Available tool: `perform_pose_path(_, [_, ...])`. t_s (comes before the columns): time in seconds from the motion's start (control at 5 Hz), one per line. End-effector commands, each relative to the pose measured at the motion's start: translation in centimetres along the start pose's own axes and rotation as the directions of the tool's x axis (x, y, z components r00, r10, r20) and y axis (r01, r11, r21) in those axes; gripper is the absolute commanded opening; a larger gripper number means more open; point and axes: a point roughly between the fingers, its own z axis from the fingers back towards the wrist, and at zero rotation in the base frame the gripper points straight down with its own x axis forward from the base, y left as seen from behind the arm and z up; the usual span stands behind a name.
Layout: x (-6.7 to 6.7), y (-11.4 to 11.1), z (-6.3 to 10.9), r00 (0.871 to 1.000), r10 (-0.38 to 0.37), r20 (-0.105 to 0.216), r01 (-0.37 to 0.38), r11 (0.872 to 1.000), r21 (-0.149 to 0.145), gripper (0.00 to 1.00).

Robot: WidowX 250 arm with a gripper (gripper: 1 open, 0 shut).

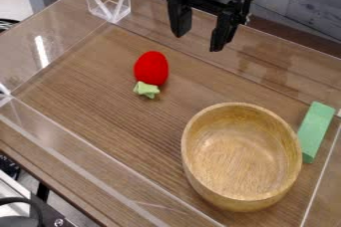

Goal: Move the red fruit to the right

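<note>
1. I see a wood-grain table [120,112], its work area fenced by low clear plastic walls [54,47].
2. Red fruit [151,69]: lies left of centre, green leafy cap toward the camera.
3. Wooden bowl [242,155]: upright, front right, empty.
4. Green block [314,129]: just beside the bowl, at the right wall.
</note>
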Motion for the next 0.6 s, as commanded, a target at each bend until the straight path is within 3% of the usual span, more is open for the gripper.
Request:
perform_pose_path(0.0, [-0.2,0.9,-0.3,0.996,0.093,-0.014,-0.093,0.996,-0.002,1.0])
perform_pose_path(0.4, [-0.6,4.5,-1.0,0.968,0.251,-0.002,-0.251,0.968,-0.011,1.0])
